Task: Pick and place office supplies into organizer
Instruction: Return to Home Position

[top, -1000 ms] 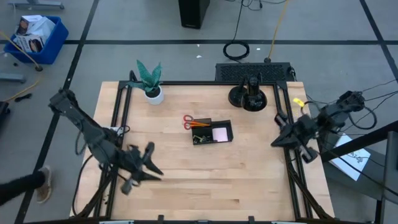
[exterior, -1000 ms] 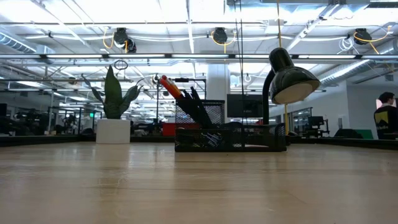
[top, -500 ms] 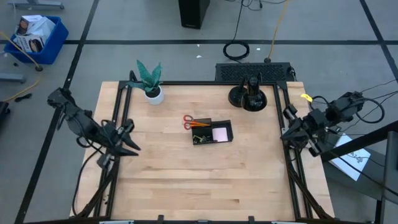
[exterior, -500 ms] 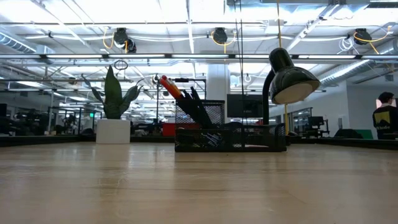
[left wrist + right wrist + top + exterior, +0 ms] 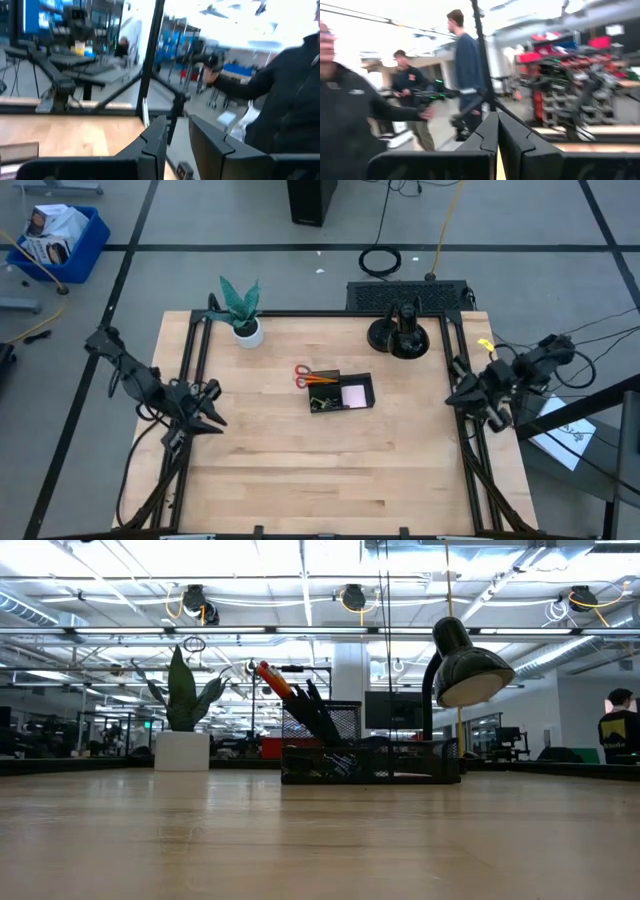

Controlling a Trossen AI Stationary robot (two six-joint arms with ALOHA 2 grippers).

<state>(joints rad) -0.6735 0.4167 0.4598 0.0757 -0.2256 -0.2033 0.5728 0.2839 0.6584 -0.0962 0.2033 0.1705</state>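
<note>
My left gripper, jaws slightly apart, and right gripper, jaws together, hang empty at the table's left and right edges. At centre frame the organizer holds scissors and pink pad. I judge homing is in hand; next, both arms fold clear.

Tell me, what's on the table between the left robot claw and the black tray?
Nothing: the high view shows only bare wooden table between the left gripper and the organizer.

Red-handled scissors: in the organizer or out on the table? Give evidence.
In. The scissors stand in the left end of the organizer, red handles leaning over its rim.
</note>
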